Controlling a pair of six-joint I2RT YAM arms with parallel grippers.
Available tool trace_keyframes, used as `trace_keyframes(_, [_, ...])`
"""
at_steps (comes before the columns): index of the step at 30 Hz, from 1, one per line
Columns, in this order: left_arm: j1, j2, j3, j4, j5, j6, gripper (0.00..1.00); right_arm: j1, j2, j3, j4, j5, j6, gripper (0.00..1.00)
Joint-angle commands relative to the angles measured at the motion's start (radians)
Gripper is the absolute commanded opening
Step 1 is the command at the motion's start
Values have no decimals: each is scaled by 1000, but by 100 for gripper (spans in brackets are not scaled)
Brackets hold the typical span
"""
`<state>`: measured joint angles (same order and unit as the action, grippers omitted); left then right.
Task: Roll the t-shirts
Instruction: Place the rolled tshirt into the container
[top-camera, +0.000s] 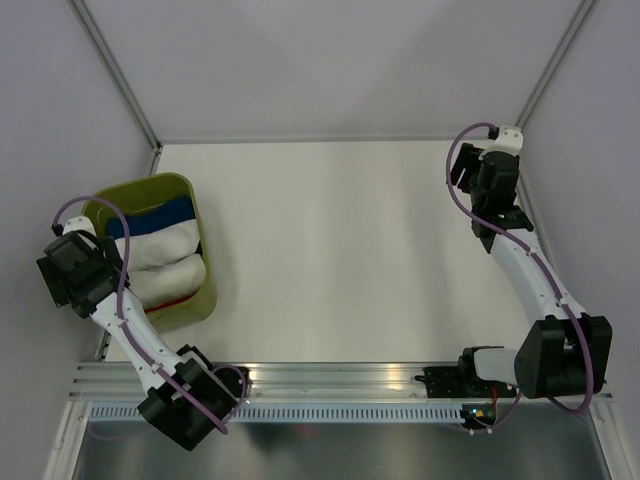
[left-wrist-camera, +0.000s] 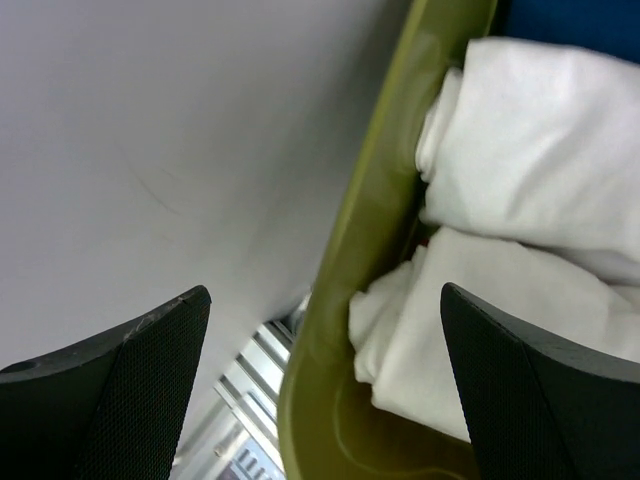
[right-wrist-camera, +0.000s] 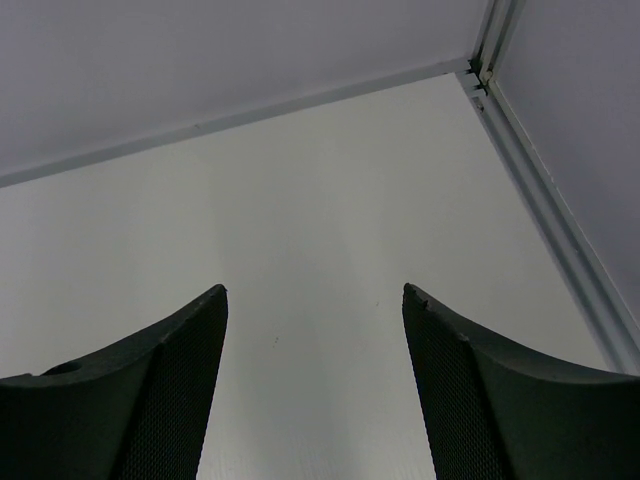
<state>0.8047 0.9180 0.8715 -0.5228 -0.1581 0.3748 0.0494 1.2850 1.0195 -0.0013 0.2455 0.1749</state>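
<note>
Two white rolled bundles (top-camera: 165, 245) and a blue bundle (top-camera: 150, 215) lie packed in an olive-green bin (top-camera: 205, 275) at the table's left. My left gripper (top-camera: 72, 268) is open and empty above the bin's left rim. In the left wrist view the rim (left-wrist-camera: 365, 210) runs between the fingertips of the gripper (left-wrist-camera: 325, 292), with the white bundles (left-wrist-camera: 540, 140) to its right and a strip of blue (left-wrist-camera: 580, 20) at the top. My right gripper (top-camera: 495, 190) is open and empty at the far right, over bare table (right-wrist-camera: 315, 290). No white lettered t-shirt or dark green t-shirt is in view.
Grey enclosure walls stand close on the left (left-wrist-camera: 150, 120) and right, with a metal frame post at the back right corner (right-wrist-camera: 490, 50). An aluminium rail (top-camera: 340, 380) runs along the near edge between the arm bases.
</note>
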Motion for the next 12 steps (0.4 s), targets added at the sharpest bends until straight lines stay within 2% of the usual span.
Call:
trace_keyframes(1, [1,-40,-49,23,-18,-89,100,-2,-3,-15,75,23,-3,76])
trace_keyframes(12, [-1,-64,-16,38,34,-191,100,18,-18,-45,98,-18,-6,76])
